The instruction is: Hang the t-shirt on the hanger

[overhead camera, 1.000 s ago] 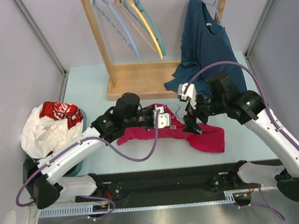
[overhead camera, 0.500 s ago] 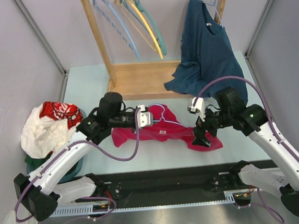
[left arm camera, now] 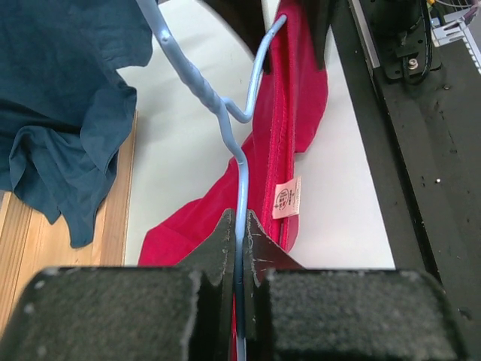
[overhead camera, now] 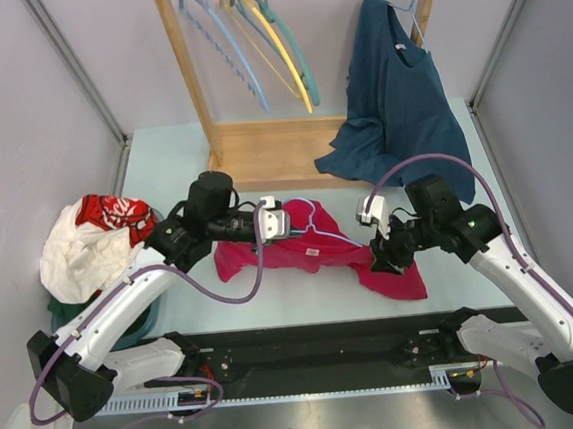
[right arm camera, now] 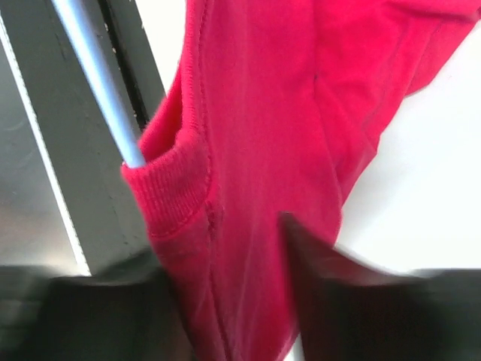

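Our left gripper (left arm camera: 239,226) is pinched tight on the thin pale lavender-blue wire hanger (left arm camera: 242,173), on one arm near its neck, with the hook pointing to the far side. The crimson-red cotton t-shirt (overhead camera: 320,252) lies crumpled on the pale table (overhead camera: 274,296), mid-near, between our two arms. Its white neck label (left arm camera: 286,198) sits just beside the wire. Our right gripper (overhead camera: 379,257) is closing on shirt fabric at the right, next to the ribbed collar, where one hanger arm enters the neck. We see two risks. The slim wire could twist or slide in the left jaws if the right pulls hard. The arm could also snag in the rib, or the collar could slip off it, should we tug sideways rather than along the wire.
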You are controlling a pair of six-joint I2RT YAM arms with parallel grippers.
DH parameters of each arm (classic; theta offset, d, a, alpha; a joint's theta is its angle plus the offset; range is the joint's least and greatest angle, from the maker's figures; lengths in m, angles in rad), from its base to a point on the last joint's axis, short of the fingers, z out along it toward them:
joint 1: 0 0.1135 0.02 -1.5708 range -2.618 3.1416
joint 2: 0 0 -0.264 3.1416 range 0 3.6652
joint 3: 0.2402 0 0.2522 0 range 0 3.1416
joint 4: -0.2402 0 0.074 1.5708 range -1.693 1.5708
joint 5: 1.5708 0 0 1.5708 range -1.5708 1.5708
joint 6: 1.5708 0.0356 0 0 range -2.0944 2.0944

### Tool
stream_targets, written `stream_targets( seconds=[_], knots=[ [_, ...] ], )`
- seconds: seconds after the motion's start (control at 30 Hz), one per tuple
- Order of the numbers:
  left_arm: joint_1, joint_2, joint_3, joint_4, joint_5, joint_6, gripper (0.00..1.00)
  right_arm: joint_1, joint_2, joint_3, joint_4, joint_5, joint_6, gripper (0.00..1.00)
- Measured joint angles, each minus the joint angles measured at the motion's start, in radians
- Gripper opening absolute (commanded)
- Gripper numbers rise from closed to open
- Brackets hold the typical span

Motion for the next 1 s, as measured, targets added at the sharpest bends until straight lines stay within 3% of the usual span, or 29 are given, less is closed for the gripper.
stream_targets(
  seconds=[0.03, 0.07, 0.17, 0.27, 0.3, 0.37, 0.43, 0.47, 0.7, 1.0],
  knots=[
    [0.003, 0.002, 0.002, 0.000, 0.002, -0.002, 0.00, 0.000, 0.000, -0.005, 0.001, 0.002, -0.007, 0.23],
    [0.005, 0.003, 0.002, -0.001, 0.003, -0.004, 0.00, 0.000, 0.000, -0.008, 0.000, 0.003, -0.009, 0.00],
    [0.011, 0.010, 0.002, 0.001, 0.001, -0.010, 0.02, 0.000, -0.001, -0.008, -0.001, -0.003, -0.025, 0.00],
    [0.018, 0.021, 0.003, 0.011, 0.000, -0.025, 0.36, 0.003, -0.008, -0.007, 0.000, -0.008, -0.018, 0.00],
    [0.018, 0.026, 0.004, 0.014, -0.003, -0.040, 0.57, 0.002, -0.012, -0.006, -0.002, -0.008, -0.010, 0.00],
    [0.025, 0.031, 0.008, 0.018, -0.003, -0.058, 0.77, -0.002, -0.026, -0.006, 0.000, -0.003, 0.019, 0.00],
    [0.039, 0.031, 0.013, 0.021, -0.003, -0.094, 0.87, -0.017, -0.046, -0.004, -0.006, 0.016, 0.050, 0.00],
    [0.048, 0.031, 0.013, 0.023, -0.002, -0.107, 0.98, -0.029, -0.053, -0.002, -0.010, 0.026, 0.060, 0.00],
    [0.159, 0.023, 0.014, 0.080, -0.006, -0.253, 1.00, -0.180, -0.025, 0.054, -0.053, 0.105, 0.099, 0.00],
    [0.194, -0.081, -0.019, 0.101, -0.010, -0.314, 1.00, -0.336, 0.126, 0.167, -0.107, 0.164, 0.136, 0.00]
  ],
)
